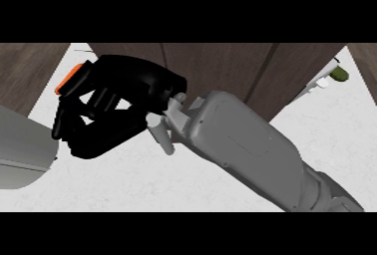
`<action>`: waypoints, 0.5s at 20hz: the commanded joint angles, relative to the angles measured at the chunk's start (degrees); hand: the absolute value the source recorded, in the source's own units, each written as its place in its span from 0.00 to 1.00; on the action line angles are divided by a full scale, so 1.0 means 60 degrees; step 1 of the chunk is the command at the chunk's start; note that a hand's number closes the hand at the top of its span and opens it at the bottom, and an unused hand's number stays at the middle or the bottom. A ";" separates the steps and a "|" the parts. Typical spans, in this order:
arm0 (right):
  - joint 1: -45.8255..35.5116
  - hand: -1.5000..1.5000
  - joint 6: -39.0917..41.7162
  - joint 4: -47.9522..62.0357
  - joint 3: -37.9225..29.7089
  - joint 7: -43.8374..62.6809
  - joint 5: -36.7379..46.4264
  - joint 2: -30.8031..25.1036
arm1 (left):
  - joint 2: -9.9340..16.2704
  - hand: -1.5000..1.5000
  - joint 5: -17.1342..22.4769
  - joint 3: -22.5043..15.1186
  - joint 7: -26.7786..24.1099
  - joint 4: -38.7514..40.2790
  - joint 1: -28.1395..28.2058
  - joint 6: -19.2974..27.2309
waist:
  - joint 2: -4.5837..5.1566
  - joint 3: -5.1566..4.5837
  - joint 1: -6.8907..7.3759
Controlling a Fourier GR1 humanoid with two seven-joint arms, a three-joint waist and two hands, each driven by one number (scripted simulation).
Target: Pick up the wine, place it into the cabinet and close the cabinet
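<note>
One hand showing, fingers curling, contents unclear; cabinet doors sitting dark brown behind; green-topped wine bottle peeking at far right.

— What does the arm look like?
— A chunky light-grey forearm with smooth rounded panels, ending in pale struts at the wrist.
— And the hand?
— The right hand is glossy black, with an orange patch on its far side. Another grey curved shell sits left of the hand.

1 black hand, 2 grey forearms, 1 cabinet, 1 counter, 1 green obj.
</note>
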 commanded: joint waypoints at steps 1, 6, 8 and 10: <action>-0.0590 1.00 0.1586 0.1418 -0.0013 0.0411 -0.0915 0.0042 | 0.0066 0.00 0.0194 0.0708 -0.0313 0.0486 -0.0136 -0.0813 | -0.0012 0.0007 -0.0039; -0.1069 1.00 0.2198 0.3043 -0.0370 -0.0053 -0.1880 0.0044 | -0.0525 0.00 -0.0229 0.0632 -0.0057 0.0197 0.0223 -0.0643 | -0.0043 0.0017 -0.0100; -0.0883 1.00 0.3073 0.3540 -0.0932 -0.0470 -0.1700 0.0044 | -0.0547 0.00 0.0144 0.0951 0.0222 0.0603 -0.0154 -0.0780 | -0.0006 0.0016 -0.0289; -0.0743 1.00 0.2993 0.3463 -0.0538 -0.0711 -0.2091 0.0045 | -0.0674 0.00 0.0019 0.1145 0.0219 0.0490 0.0257 -0.0889 | -0.0065 0.0021 -0.0249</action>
